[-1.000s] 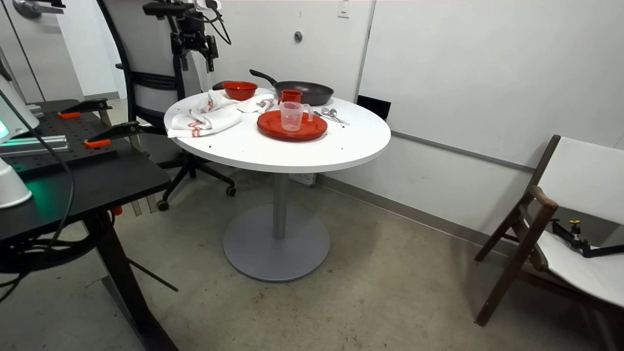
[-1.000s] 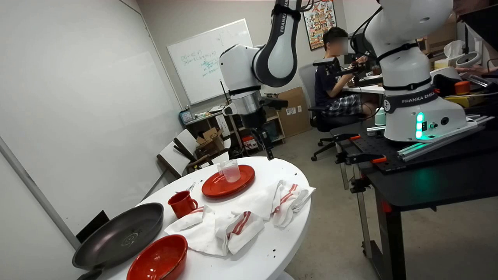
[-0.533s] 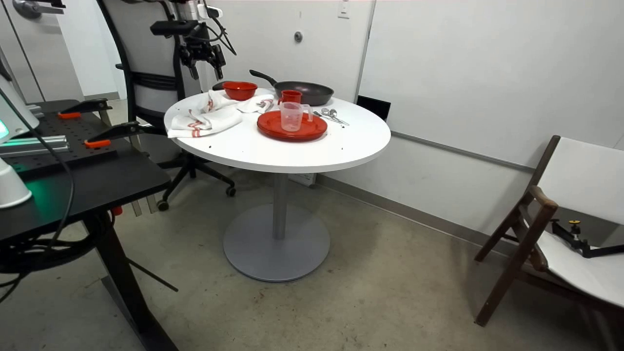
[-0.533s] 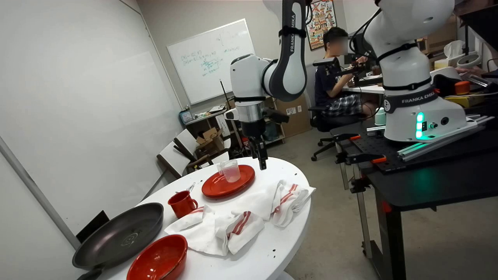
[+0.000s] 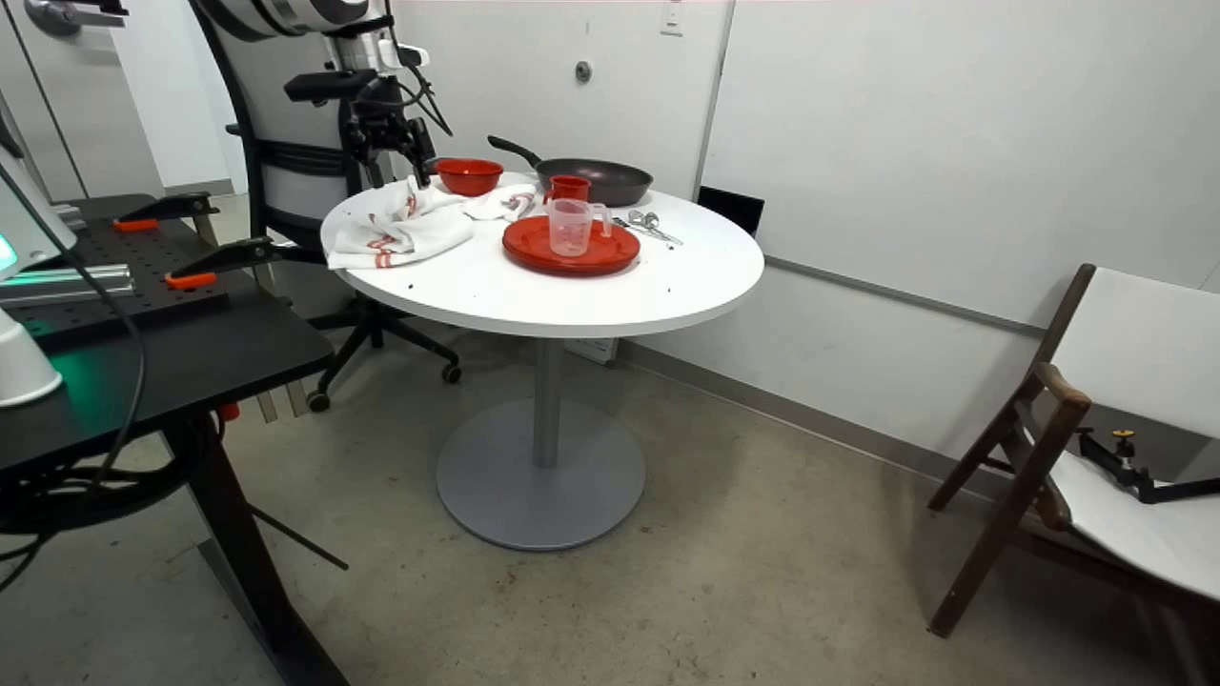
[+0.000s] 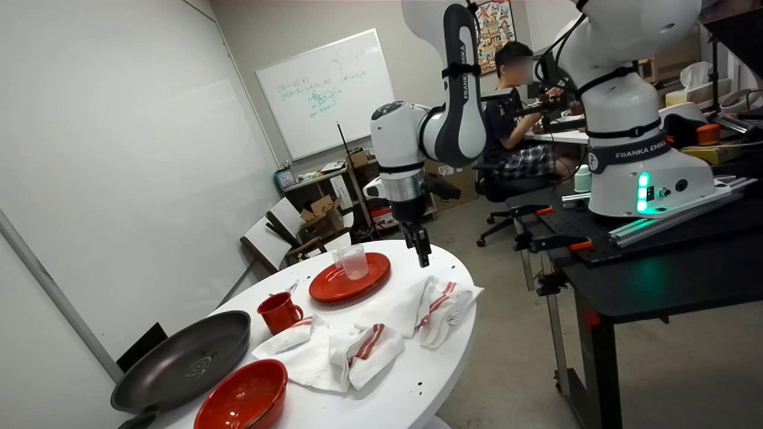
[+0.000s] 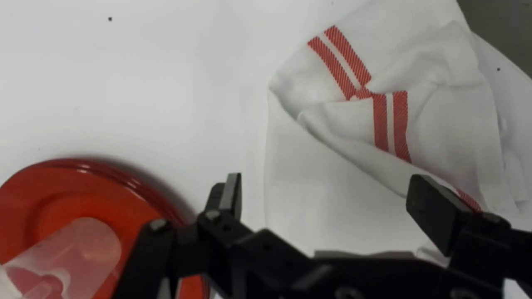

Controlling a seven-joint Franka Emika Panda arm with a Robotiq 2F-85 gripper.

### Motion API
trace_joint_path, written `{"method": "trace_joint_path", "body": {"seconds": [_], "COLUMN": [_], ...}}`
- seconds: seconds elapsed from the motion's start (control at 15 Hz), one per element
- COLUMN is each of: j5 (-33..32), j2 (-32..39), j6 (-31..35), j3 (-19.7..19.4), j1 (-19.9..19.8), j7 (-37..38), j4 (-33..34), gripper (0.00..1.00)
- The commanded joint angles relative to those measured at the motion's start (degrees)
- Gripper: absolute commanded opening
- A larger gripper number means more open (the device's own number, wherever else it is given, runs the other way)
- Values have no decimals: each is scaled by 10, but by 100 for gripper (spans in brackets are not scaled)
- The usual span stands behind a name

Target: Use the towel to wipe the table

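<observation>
The towel [image 7: 449, 120], white with red stripes, lies crumpled across one side of the round white table [image 5: 534, 305]. In both exterior views it stretches from the table's rim toward the red bowl. My gripper [image 6: 417, 257] hangs above the towel end near the rim, pointing down and apart from the cloth as far as I can tell. In the wrist view the gripper [image 7: 324, 180] is open wide, with only flat cloth and tabletop visible below the gap. One of its fingers [image 7: 230, 197] stands over bare tabletop beside the towel, the other over a striped fold.
Beside the towel sits a red plate [image 6: 331, 290] bearing a clear measuring cup [image 6: 356, 265]. A red mug [image 6: 277, 313], red bowl [image 6: 244, 396], black pan [image 6: 179, 363] and metal spoons [image 5: 651, 225] share the tabletop with several dark specks. A black desk [image 5: 191, 353] stands nearby.
My gripper has come down toward the table, over the towel's end near the rim. Its jaws stay open. The towel and dishes have not moved.
</observation>
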Motion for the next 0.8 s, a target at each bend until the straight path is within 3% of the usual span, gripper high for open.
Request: {"method": "trace_joint_path", "body": {"seconds": [0.0,0.33,0.73], "j5": [0,10,11], "j2": [24,57,111], "j6": [21,41,132], "j3": [-12,-11,-40], "j1": [20,23,31], "j7": [48,92,130], "j4": [-23,-21,9], "gripper": [100,100,100]}}
